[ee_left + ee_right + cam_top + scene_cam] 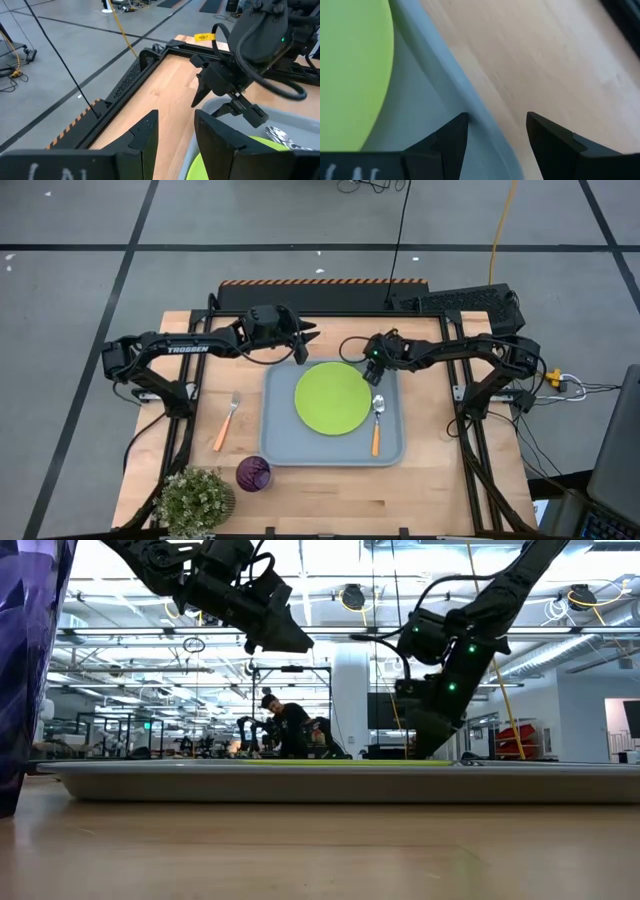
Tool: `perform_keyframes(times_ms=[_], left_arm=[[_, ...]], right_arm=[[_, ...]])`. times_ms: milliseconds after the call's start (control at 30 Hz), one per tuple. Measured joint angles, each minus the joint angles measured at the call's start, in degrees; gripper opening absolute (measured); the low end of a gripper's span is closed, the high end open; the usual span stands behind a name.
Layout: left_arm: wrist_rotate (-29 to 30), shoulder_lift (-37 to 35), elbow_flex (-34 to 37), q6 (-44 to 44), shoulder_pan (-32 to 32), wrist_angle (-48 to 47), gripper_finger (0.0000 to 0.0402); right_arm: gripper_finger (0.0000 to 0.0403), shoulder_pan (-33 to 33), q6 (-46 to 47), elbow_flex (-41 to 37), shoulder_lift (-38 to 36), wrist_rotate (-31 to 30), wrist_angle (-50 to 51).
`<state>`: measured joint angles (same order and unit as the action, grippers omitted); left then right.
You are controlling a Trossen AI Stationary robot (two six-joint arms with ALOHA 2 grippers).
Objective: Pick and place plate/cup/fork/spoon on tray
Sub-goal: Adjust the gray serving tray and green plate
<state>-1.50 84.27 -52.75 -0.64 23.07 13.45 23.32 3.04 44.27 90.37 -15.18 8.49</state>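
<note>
The lime-green plate (333,398) lies on the grey-blue tray (283,448), with the spoon (377,423) beside it on the tray's right side. The fork (227,421) and the purple cup (253,473) rest on the wooden surface (330,490) left of the tray. The left gripper (303,346) and the right gripper (374,372) hover over the tray's far edge, both released and empty.
</note>
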Motion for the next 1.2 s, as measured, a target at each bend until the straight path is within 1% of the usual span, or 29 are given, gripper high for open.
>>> perform_keyframes(times_ms=[333,500,667,900,967,1067,1167,1200], left_arm=[[0.0,0.0,0.0,-0.6,0.0,0.0,0.0129],[0.0,0.0,0.0,-0.8,0.0,0.0,0.0129],[0.0,0.0,0.0,-0.7,0.0,0.0,0.0129],[0.0,0.0,0.0,-0.7,0.0,0.1,0.0129],[0.0,0.0,0.0,-0.8,0.0,0.2,0.0129],[0.0,0.0,0.0,-1.7,0.0,0.2,0.0129],[0.0,0.0,0.0,-1.9,0.0,0.2,0.0129],[0.0,0.0,0.0,-1.9,0.0,0.2,0.0129]], right_arm=[[0.0194,1.9,-2.8,0.0,0.0,0.0,-0.6],[0.0194,2.4,-3.6,0.0,-0.1,-1.4,-0.5],[0.0194,1.1,-3.1,0.1,-2.3,-1.4,-0.4],[0.0194,-0.7,-0.4,0.1,-8.4,-1.3,-0.1],[0.0194,-1.5,1.0,0.1,-10.3,-1.0,0.5],[0.0194,-2.0,5.6,0.1,-12.6,3.7,3.4],[0.0194,-1.1,17.9,0.1,-14.1,9.5,8.3],[0.0194,-0.7,20.6,0.1,-14.5,11.2,10.7]])
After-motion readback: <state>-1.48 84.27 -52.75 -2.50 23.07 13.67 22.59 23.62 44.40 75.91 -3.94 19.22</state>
